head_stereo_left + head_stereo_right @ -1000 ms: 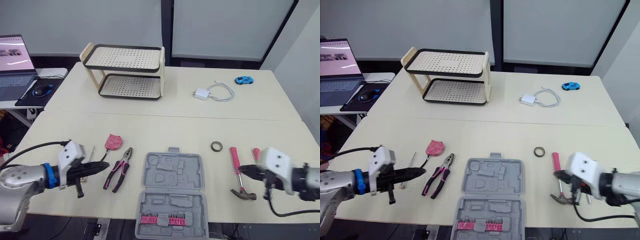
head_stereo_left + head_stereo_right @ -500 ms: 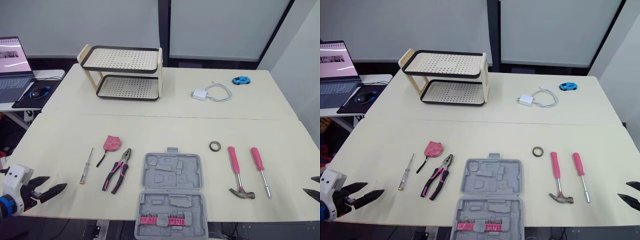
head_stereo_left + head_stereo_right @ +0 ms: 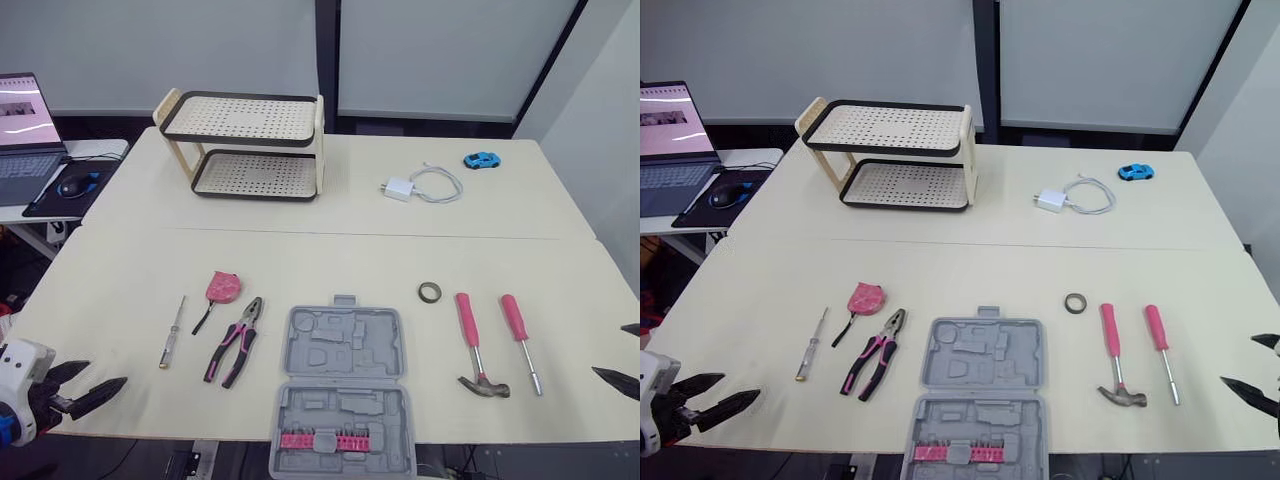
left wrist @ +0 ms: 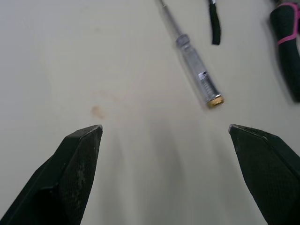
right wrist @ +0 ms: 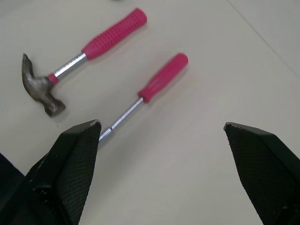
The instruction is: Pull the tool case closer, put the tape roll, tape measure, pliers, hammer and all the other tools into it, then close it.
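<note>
One tool case (image 3: 342, 372) — open, apparently unfilled

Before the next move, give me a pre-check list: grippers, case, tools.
1. left gripper open and empty: ok.
2. right gripper open and empty: ok.
3. tool case open, at the near edge of the table: ok.
4. Case recesses free, apart from the pink bit row in the near half: ok.
5. Tools packed: not ok. The tape roll, tape measure, pliers, hammer, pink screwdriver and tester screwdriver all lie on the table.
</note>
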`<state>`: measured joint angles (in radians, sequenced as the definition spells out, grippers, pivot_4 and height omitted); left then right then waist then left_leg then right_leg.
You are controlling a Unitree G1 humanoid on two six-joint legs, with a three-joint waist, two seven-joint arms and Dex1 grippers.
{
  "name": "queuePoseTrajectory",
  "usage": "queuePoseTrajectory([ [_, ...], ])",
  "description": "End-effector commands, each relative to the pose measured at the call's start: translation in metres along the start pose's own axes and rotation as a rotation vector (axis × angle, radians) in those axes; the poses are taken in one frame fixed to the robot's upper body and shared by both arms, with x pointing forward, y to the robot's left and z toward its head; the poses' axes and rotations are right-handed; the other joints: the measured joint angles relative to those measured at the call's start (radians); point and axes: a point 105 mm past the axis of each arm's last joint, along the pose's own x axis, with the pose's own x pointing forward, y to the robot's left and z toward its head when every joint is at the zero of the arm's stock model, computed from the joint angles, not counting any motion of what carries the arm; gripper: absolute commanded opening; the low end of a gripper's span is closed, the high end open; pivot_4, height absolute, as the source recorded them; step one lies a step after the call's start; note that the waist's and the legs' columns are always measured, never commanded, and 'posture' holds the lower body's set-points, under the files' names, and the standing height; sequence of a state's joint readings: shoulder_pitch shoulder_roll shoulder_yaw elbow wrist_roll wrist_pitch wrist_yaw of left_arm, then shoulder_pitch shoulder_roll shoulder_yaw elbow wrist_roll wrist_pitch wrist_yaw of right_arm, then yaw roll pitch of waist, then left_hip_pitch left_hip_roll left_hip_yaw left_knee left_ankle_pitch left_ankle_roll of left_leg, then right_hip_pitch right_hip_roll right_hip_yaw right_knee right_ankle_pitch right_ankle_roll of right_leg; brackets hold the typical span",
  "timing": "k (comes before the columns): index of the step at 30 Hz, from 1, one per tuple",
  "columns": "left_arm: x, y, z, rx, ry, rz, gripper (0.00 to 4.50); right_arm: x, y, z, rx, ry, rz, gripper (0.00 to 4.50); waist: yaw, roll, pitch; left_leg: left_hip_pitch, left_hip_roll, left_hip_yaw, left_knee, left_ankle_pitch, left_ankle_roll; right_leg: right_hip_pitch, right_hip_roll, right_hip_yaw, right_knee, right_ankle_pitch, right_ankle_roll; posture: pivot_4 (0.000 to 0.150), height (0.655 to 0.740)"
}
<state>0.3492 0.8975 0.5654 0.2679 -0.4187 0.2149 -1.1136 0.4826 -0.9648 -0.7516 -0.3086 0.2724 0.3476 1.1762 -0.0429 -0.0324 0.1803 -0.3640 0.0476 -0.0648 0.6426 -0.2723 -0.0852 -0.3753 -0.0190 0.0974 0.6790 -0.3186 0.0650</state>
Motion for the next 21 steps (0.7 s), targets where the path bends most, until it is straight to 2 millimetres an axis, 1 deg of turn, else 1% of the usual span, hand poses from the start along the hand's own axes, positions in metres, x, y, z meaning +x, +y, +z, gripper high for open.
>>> queuePoseTrajectory([
  [1, 0.014, -0.025, 0.04, 0.136, -0.088, -0.137, 4.5, 0.019, 0.01, 0.042, -0.084, -0.08, 0.069, 4.47, 0.001, 0.001, 0.001, 0.0, 0.0, 0.0, 0.0, 0.0, 0.0, 0.0, 0.0, 0.0, 0.0, 0.0, 0.0, 0.15, 0.735],
  [3, 0.024, -0.041, 0.055, 0.185, -0.12, -0.208, 4.5, 0.031, 0.015, 0.056, -0.095, -0.103, 0.093, 4.47, 0.003, 0.002, 0.002, 0.0, 0.0, 0.0, 0.0, 0.0, 0.0, -0.001, 0.0, 0.0, 0.0, 0.0, 0.001, 0.15, 0.735],
  [4, 0.03, -0.052, 0.063, 0.218, -0.14, -0.254, 4.5, 0.038, 0.016, 0.064, -0.092, -0.114, 0.088, 4.47, 0.003, 0.002, 0.002, -0.001, 0.0, 0.0, 0.0, 0.0, 0.0, -0.001, 0.0, 0.0, 0.0, 0.003, 0.005, 0.15, 0.735],
  [5, 0.033, -0.059, 0.069, 0.237, -0.154, -0.283, 4.5, 0.043, 0.017, 0.069, -0.088, -0.118, 0.081, 4.47, 0.004, 0.002, 0.003, -0.001, 0.0, 0.0, 0.0, 0.0, 0.0, -0.001, 0.0, 0.0, 0.0, 0.004, 0.005, 0.15, 0.735],
  [6, 0.038, -0.073, 0.078, 0.265, -0.179, -0.339, 4.5, 0.05, 0.018, 0.074, -0.086, -0.112, 0.074, 4.47, 0.006, 0.002, 0.003, -0.002, 0.0, 0.0, 0.0, 0.0, 0.0, -0.001, 0.0, 0.0, -0.001, 0.006, 0.002, 0.15, 0.735],
  [9, 0.049, -0.111, 0.105, 0.332, -0.247, -0.492, 4.5, 0.068, 0.024, 0.086, -0.073, -0.108, 0.066, 4.47, 0.011, 0.003, 0.003, -0.007, 0.0, -0.001, 0.001, 0.0, -0.001, -0.005, 0.0, 0.0, -0.001, 0.008, 0.003, 0.15, 0.735],
  [10, 0.051, -0.12, 0.112, 0.357, -0.264, -0.532, 4.5, 0.073, 0.025, 0.09, -0.068, -0.113, 0.065, 4.47, 0.012, 0.003, 0.003, -0.008, 0.0, -0.001, 0.001, 0.0, -0.001, -0.006, 0.0, -0.001, -0.001, 0.008, 0.003, 0.15, 0.735],
  [13, 0.056, -0.147, 0.132, 0.442, -0.31, -0.65, 4.5, 0.092, 0.031, 0.098, -0.031, -0.129, 0.055, 4.47, 0.012, 0.003, 0.003, -0.014, -0.001, -0.003, 0.003, 0.0, -0.001, -0.012, 0.0, -0.002, 0.001, 0.008, 0.003, 0.15, 0.735],
  [15, 0.058, -0.158, 0.14, 0.478, -0.329, -0.706, 4.5, 0.102, 0.035, 0.099, -0.029, -0.127, 0.051, 4.47, 0.011, 0.003, 0.003, -0.015, -0.001, -0.004, 0.003, 0.0, -0.001, -0.012, 0.001, -0.003, 0.001, 0.008, 0.003, 0.15, 0.735],
  [16, 0.059, -0.165, 0.143, 0.507, -0.335, -0.745, 4.5, 0.109, 0.039, 0.099, -0.031, -0.125, 0.056, 4.08, 0.011, 0.003, 0.003, -0.015, -0.001, -0.004, 0.003, 0.0, -0.001, -0.012, 0.001, -0.003, 0.001, 0.008, 0.003, 0.15, 0.735],
  [17, 0.06, -0.17, 0.146, 0.528, -0.343, -0.778, 4.5, 0.116, 0.042, 0.098, -0.036, -0.119, 0.061, 3.87, 0.011, 0.004, 0.003, -0.015, -0.001, -0.004, 0.003, 0.0, -0.001, -0.013, 0.001, -0.004, 0.001, 0.008, 0.003, 0.15, 0.735],
  [19, 0.062, -0.178, 0.152, 0.553, -0.353, -0.824, 4.5, 0.128, 0.047, 0.095, -0.05, -0.106, 0.062, 3.1, 0.01, 0.004, 0.003, -0.015, -0.001, -0.004, 0.003, 0.0, -0.001, -0.013, 0.001, -0.003, 0.001, 0.008, 0.003, 0.15, 0.735],
  [20, 0.062, -0.181, 0.154, 0.559, -0.358, -0.841, 4.5, 0.134, 0.048, 0.095, -0.058, -0.103, 0.052, 2.87, 0.01, 0.004, 0.003, -0.016, -0.001, -0.004, 0.003, 0.0, 0.0, -0.013, 0.001, -0.003, 0.001, 0.008, 0.003, 0.15, 0.735],
  [21, 0.064, -0.184, 0.155, 0.567, -0.361, -0.856, 4.5, 0.14, 0.048, 0.094, -0.056, -0.104, 0.04, 2.87, 0.01, 0.003, 0.003, -0.016, -0.001, -0.004, 0.003, 0.0, 0.0, -0.013, 0.001, -0.003, 0.001, 0.008, 0.003, 0.15, 0.735],
])
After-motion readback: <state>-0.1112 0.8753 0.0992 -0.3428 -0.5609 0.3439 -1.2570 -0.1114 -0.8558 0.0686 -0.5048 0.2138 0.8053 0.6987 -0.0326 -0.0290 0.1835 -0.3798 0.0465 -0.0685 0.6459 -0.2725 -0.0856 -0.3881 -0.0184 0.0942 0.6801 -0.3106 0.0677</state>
